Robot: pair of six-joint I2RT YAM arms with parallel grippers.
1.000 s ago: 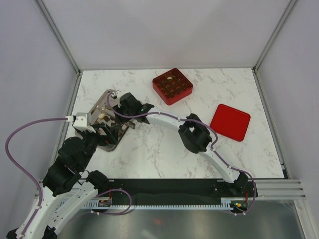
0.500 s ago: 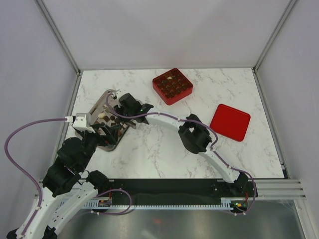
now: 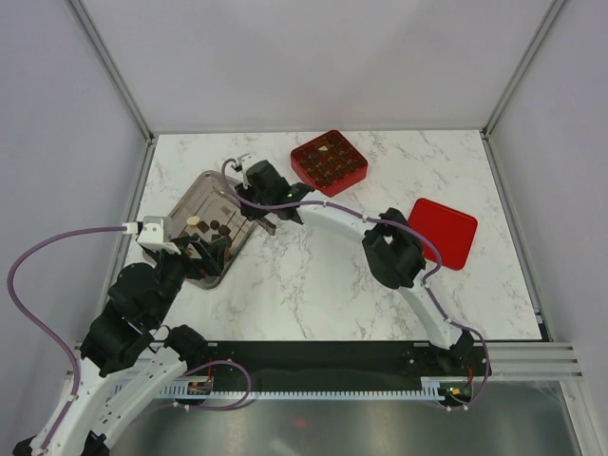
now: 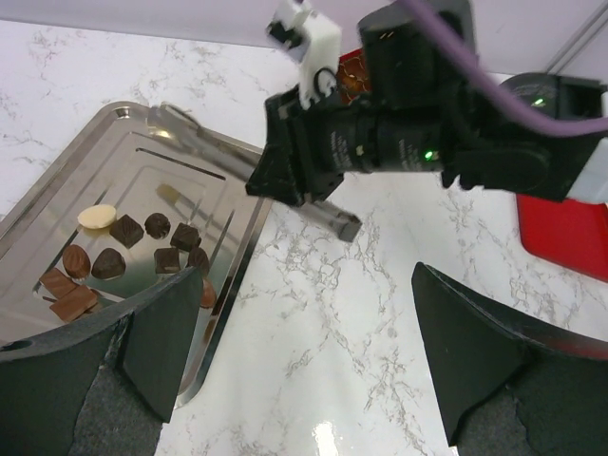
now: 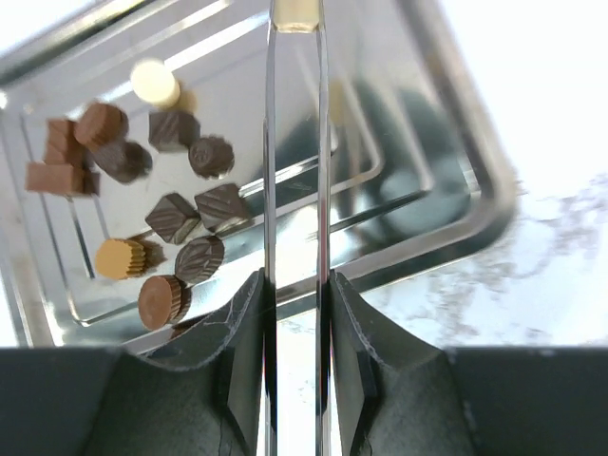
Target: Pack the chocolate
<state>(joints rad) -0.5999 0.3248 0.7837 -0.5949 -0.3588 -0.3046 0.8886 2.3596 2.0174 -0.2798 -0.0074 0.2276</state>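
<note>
Viewing from the top camera, the metal tray [image 3: 202,182] lies at the 9 o'clock side of the marble table [image 3: 313,285]; the chocolate [image 3: 214,228] lies loose in the tray's 6 o'clock half, mostly dark brown pieces with one pale disc at the group's 10 o'clock edge; one pale piece lies in the gridded red box [image 3: 328,163] at 12 o'clock on the table; the flat red lid [image 3: 438,233] lies at 3 o'clock, well apart from the box.

Right gripper [image 5: 295,285]: partly closed, fingers pressed against both arms of the metal tongs [image 5: 295,142], which run straight out between them toward 12 o'clock in the wrist view; the tong arms stand close together and parallel; a small pale piece appears pinched between the tips at the top edge of that view; the tongs sit above the tray [image 5: 475,190], with the loose chocolate [image 5: 176,218] at their 9 o'clock side.

Left gripper [image 4: 304,285]: fully spread, holding nothing; it hangs over the tray's 6 o'clock rim, one finger above the tray [image 4: 142,161] and the other above bare table; the chocolate [image 4: 133,247] lies just beyond the finger on the tray side; that finger does not touch the tray.
</note>
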